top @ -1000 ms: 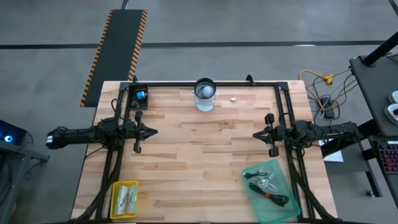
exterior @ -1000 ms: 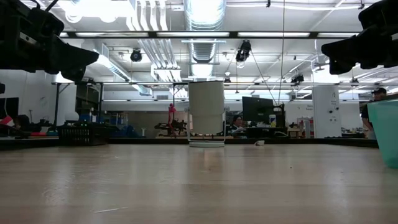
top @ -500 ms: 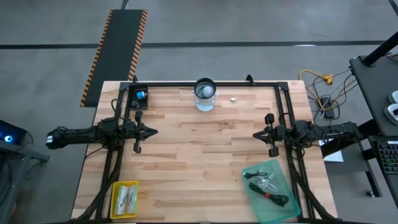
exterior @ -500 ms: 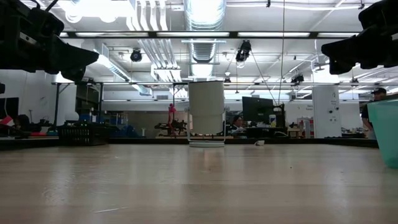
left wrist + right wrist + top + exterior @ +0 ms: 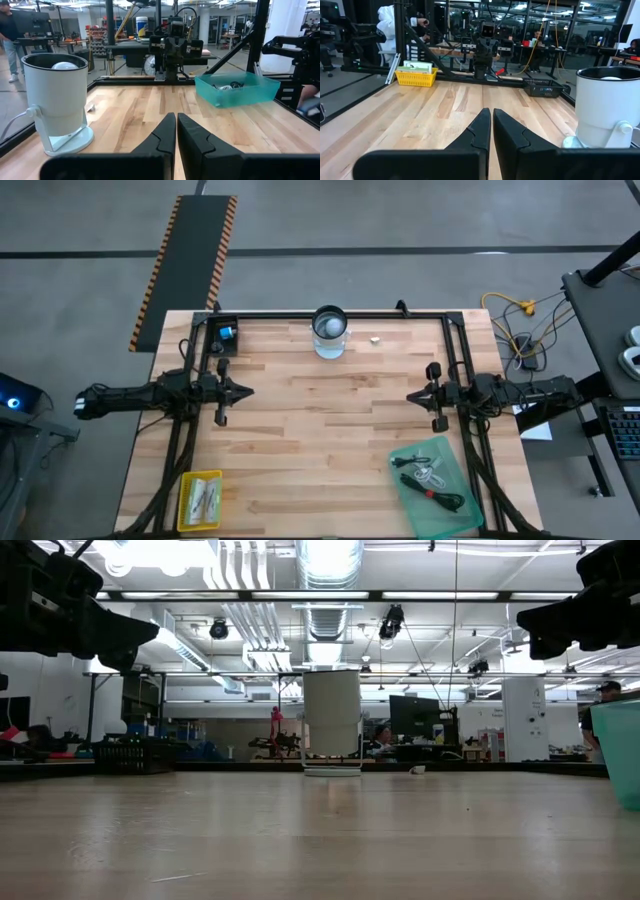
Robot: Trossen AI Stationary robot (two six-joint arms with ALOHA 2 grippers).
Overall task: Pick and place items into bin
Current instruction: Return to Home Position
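Both arms wait at the sides of the tabletop [image 5: 320,430], with cables in the green bin [image 5: 452,446].
The left tool [image 5: 243,390] and right tool [image 5: 412,396] are clenched on nothing, fingers pressed together. A black cable [image 5: 443,499] and a white cable [image 5: 428,475] lie tangled in the bin near the right arm. I cannot count them. At table height only the bin's edge shows, hiding its contents.

No word, number or brand can be read anywhere on the table or in the room behind it. The white packets [image 5: 205,500] in the yellow basket [image 5: 183,502] at the table's near left corner carry print, but it is too small to make out. The only sign-like marking is the orange-and-black hazard striping along the edges of the dark floor mat [image 5: 192,265] beyond the far left corner.
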